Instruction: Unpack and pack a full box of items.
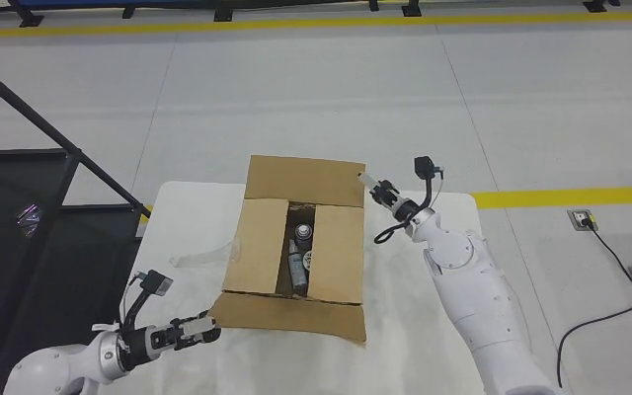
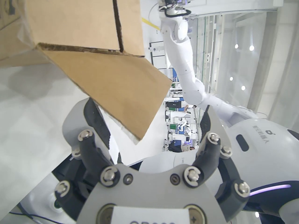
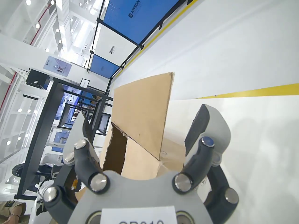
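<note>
A brown cardboard box (image 1: 259, 245) stands mid-table with its left and right flaps folded inward. Several bottles (image 1: 301, 252) lie in the open gap. My left gripper (image 1: 209, 326) is at the near-left corner of the near flap (image 1: 286, 316). In the left wrist view this gripper (image 2: 151, 120) is open, and the flap's corner (image 2: 130, 99) pokes between its fingers without being pinched. My right gripper (image 1: 373, 185) sits at the far-right corner of the far flap (image 1: 301, 178). It is open (image 3: 140, 124), with that flap (image 3: 142, 108) standing in the gap between its fingers.
The white table (image 1: 188, 212) has bare room left and right of the box. A clear scrap of plastic (image 1: 197, 259) lies left of the box. A black frame (image 1: 49, 148) and dark panel (image 1: 39, 247) stand beyond the table's left edge.
</note>
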